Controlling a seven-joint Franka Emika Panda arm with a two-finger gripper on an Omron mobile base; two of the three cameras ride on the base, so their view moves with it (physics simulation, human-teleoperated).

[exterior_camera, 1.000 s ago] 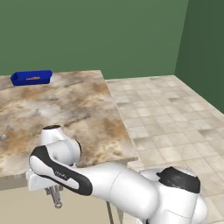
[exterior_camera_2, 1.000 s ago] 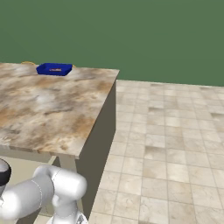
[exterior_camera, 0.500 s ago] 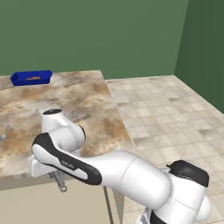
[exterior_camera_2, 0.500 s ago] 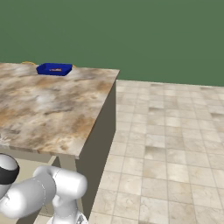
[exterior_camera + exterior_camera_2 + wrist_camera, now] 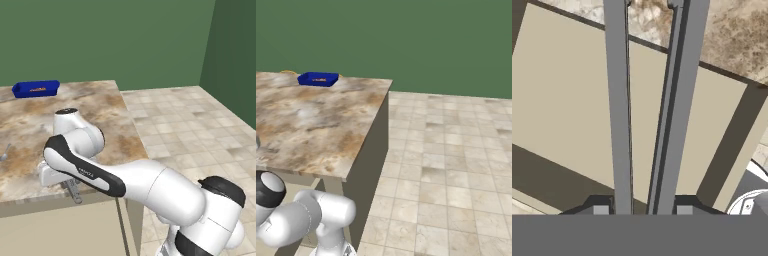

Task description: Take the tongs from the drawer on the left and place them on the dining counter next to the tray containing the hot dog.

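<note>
Green walls, beige tiled floor [image 5: 200,130]. Dining counter [image 5: 60,130], marbled stone top on a beige base, takes up the left of both base views.

Tray [image 5: 36,89], blue, sits at the far left end of the stone top; also seen in the right base view [image 5: 318,79]. Hot dog [image 5: 37,90] is a small orange-brown streak inside it, too small for detail.

Arm reaches left and low across the counter's near edge. Gripper [image 5: 70,184] sits right at that edge, partly hidden by the white hand.

Tongs [image 5: 73,191]: a short dark grey length sticks out below the hand, tilted, in front of the beige base just under the stone lip. In the hand view the tongs [image 5: 647,100] are two long grey bars running from between the fingertips up to the top of the frame, over a beige panel with the stone top beyond.

Gripper [image 5: 639,207] is pinching the tongs: both bars sit between the two dark fingertips [image 5: 601,206], jaws part closed on them.

Tongs and tray are well apart, at opposite ends of the top.
</note>
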